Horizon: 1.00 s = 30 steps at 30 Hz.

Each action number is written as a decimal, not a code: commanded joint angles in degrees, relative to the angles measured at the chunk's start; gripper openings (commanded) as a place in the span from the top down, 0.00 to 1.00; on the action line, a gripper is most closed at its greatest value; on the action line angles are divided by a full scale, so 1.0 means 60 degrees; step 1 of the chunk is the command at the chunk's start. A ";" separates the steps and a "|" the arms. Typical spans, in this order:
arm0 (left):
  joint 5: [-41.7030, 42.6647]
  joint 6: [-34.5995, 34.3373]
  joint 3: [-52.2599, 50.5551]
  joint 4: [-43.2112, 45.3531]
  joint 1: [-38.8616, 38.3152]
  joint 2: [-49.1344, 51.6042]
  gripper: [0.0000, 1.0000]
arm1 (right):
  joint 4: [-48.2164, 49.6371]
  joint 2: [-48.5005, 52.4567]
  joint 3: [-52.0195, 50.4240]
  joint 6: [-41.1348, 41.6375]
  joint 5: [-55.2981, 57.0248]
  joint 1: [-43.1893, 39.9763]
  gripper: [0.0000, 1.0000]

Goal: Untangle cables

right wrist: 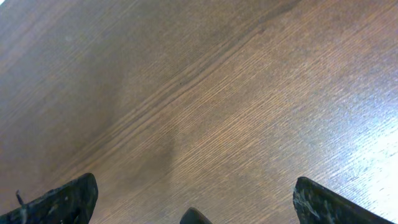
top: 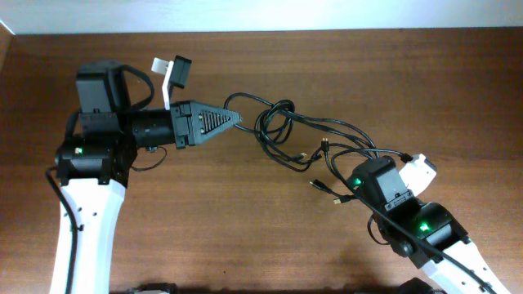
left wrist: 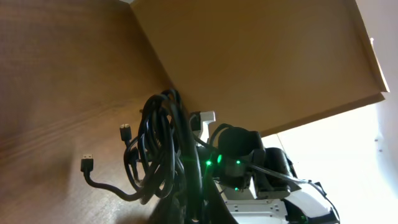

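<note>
One wood table (top: 204, 237) — L end effector (top: 236, 119) pinches cables (top: 282, 129), R end effector (right wrist: 196, 180) wide.

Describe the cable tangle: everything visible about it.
The cables are thin, black, rubbery-looking cords knotted into overlapping loops near the middle of the wooden table. Several strands trail right toward the right arm and end in small plugs, some metallic-tipped. The left end effector, closed to a point, grips the knot's left loop. The left wrist view shows the bundle bunched close to the camera, with a USB-style plug sticking out free.
</note>
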 commanded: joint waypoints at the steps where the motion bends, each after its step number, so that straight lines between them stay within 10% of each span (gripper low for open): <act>1: -0.0423 0.0568 0.0149 -0.0321 0.0120 -0.0270 1.00 | 0.0029 -0.0076 -0.0069 -0.0718 0.0444 -0.0055 0.01; 13: -0.0586 0.1698 0.0149 -0.0474 0.0120 -0.0270 1.00 | -0.0255 -0.0219 -0.0069 -0.4353 0.0517 -0.0036 0.01; 18: -0.0586 0.2022 0.0149 -0.0528 0.0113 -0.0270 1.00 | 0.1005 -0.1552 -0.0069 -0.9358 -0.5013 -0.0036 0.01; 27: -0.1155 0.2127 0.0149 -0.0882 0.0109 -0.0270 1.00 | 0.1049 -0.2783 -0.0069 -0.9275 -0.4841 -0.0036 0.01; 30: -0.1147 0.2127 0.0149 -0.1300 -0.0062 -0.0270 1.00 | 0.1122 -0.2772 -0.0069 -0.6991 -0.2659 -0.0036 0.01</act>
